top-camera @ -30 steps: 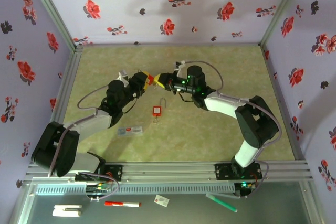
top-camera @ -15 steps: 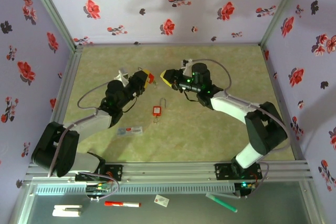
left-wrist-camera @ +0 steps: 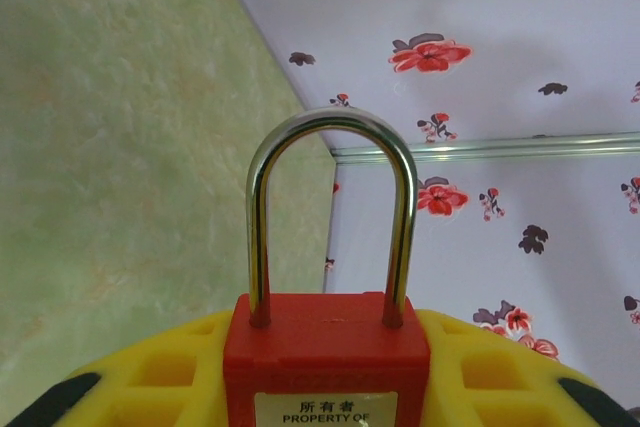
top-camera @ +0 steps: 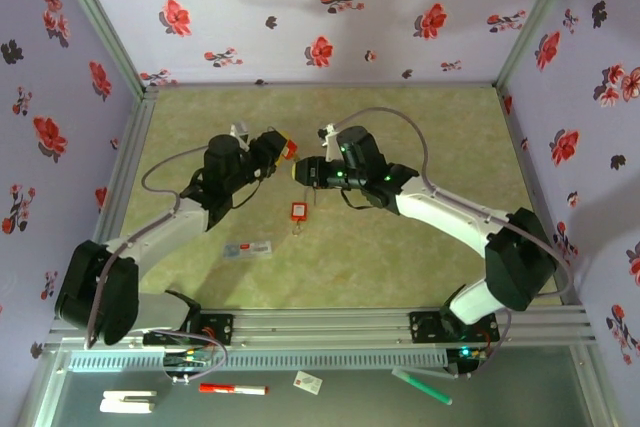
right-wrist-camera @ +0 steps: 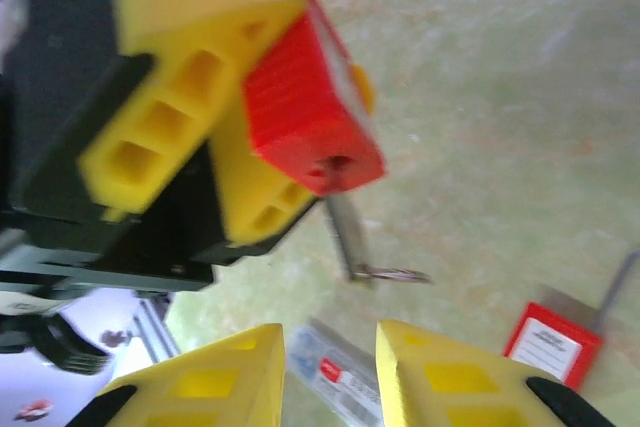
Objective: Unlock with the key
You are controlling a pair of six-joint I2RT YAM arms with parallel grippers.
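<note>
Floral-papered walls [top-camera: 400, 27] enclose a mottled green table [top-camera: 430, 237], matte and faintly marbled. Noted change: a second ago the right gripper [top-camera: 300, 169] was pressed shut against the end of the red padlock [right-wrist-camera: 305, 112]. It then drew off to the right with its fingers parting. It now stands close in again, its ribbed yellow fingers spread with nothing between them. The left gripper [top-camera: 279, 150] has kept its pinch on the padlock body throughout and has carried it slightly farther from the arm bases. The key [right-wrist-camera: 345, 237], a thin grey metal sliver, shows just below the keyhole [right-wrist-camera: 337, 162] in the right wrist view, well above the table. Blur prevents me from saying whether its tip sits in the lock or hangs free. Judgement: the key has been let go at or near the lock and the turn is not accomplished, since the shackle [left-wrist-camera: 330, 127], a polished steel hoop, has both legs seated in the body. That body is smooth red plastic, blocky, with a white printed label. A second padlock [top-camera: 298, 211] lies flat on the table below the pair, and a flat clear packet [top-camera: 247, 247] lies nearer the left arm's base.
</note>
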